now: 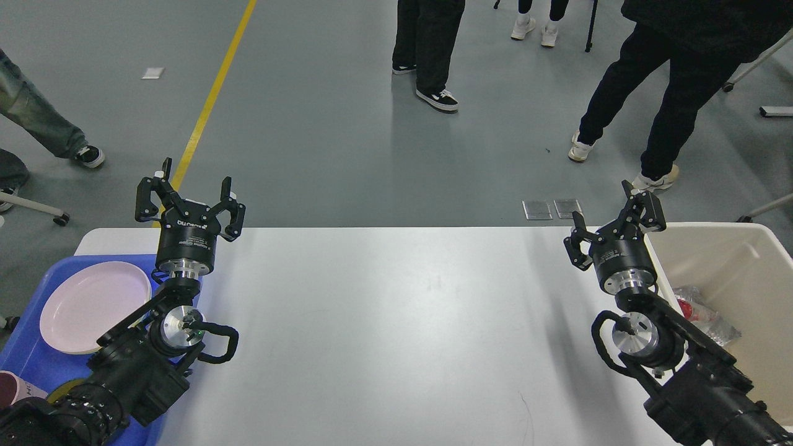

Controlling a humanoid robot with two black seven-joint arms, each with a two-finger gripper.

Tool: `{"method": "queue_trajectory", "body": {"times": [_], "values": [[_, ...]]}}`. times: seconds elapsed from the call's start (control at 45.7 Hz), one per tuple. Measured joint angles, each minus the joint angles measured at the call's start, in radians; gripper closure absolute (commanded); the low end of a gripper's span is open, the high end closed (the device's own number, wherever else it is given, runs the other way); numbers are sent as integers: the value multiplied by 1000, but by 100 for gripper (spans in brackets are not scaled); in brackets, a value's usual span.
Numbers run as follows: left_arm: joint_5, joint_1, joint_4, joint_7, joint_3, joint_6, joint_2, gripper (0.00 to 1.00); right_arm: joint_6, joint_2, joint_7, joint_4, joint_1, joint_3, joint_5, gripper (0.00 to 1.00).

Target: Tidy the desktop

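Note:
The white desktop [403, 334] fills the middle of the head view, and nothing lies on its bare surface. My left gripper [190, 199] is open and empty, raised over the desktop's far left corner beside the blue tray. My right gripper [613, 226] is open and empty, raised over the desktop's far right edge, next to the beige bin.
A blue tray [28, 359] at the left holds a pink plate [93, 303] and a light pink cup [15, 387]. A beige bin [743, 248] at the right holds wrappers [703, 316]. Several people stand on the grey floor beyond the table.

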Motion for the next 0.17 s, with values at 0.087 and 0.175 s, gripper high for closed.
{"method": "queue_trajectory", "body": {"times": [0.087,0.175], "values": [[0,0,0,0,0,0,0,3,0,0,5,-4,-14,-2,-1,0],[0,0,0,0,0,0,0,3,-1,-1,6,-2,-18,-2,-2,0]]}}
